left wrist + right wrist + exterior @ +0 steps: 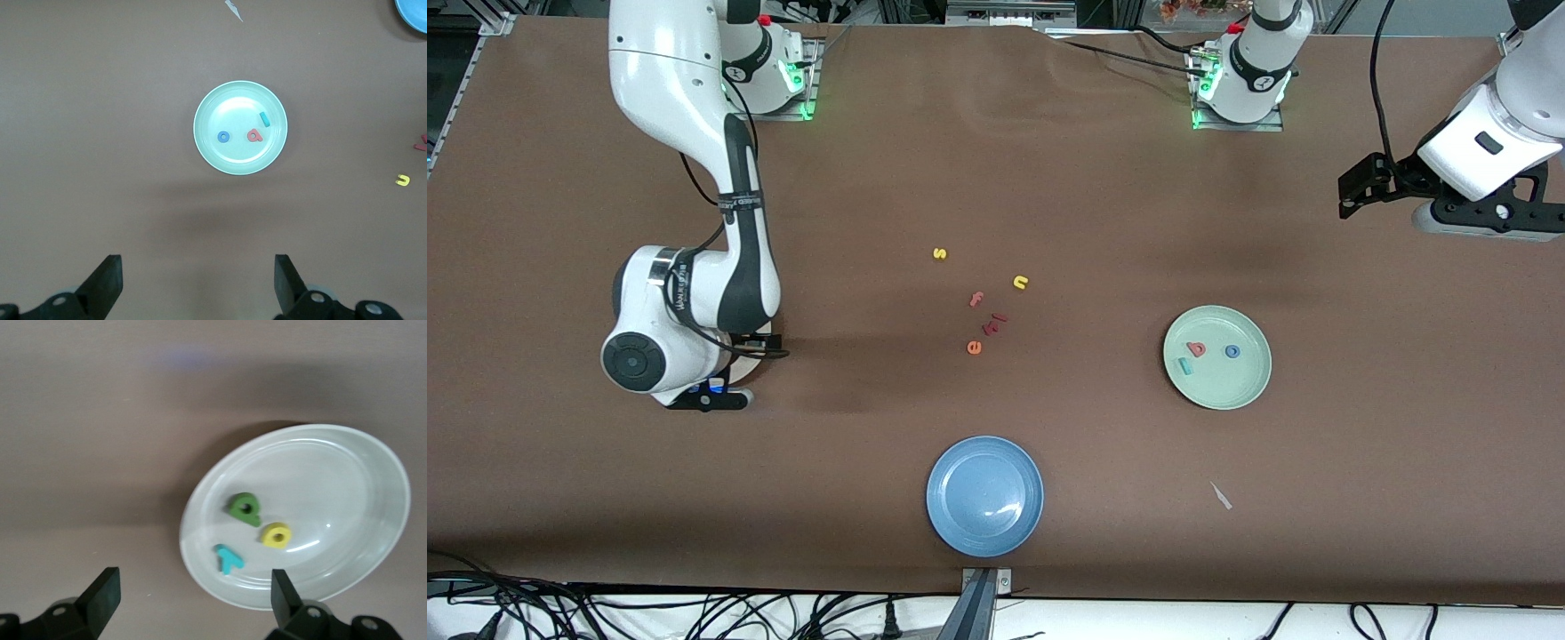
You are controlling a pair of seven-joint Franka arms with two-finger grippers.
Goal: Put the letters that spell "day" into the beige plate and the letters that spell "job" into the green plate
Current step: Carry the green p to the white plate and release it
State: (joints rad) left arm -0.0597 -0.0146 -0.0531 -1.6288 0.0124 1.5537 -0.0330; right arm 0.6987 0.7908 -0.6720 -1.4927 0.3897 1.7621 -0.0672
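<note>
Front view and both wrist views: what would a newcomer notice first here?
The green plate toward the left arm's end holds a teal j, pink b and blue o. The beige plate, under the open right gripper, holds d, a, y. Leftover letters lie mid-table.

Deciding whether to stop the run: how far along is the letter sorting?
Looks finished. Green plate holds the j, o and b. Beige plate holds the d, a and y. Both claws are open and empty. Leftover letters lie mid-table.
</note>
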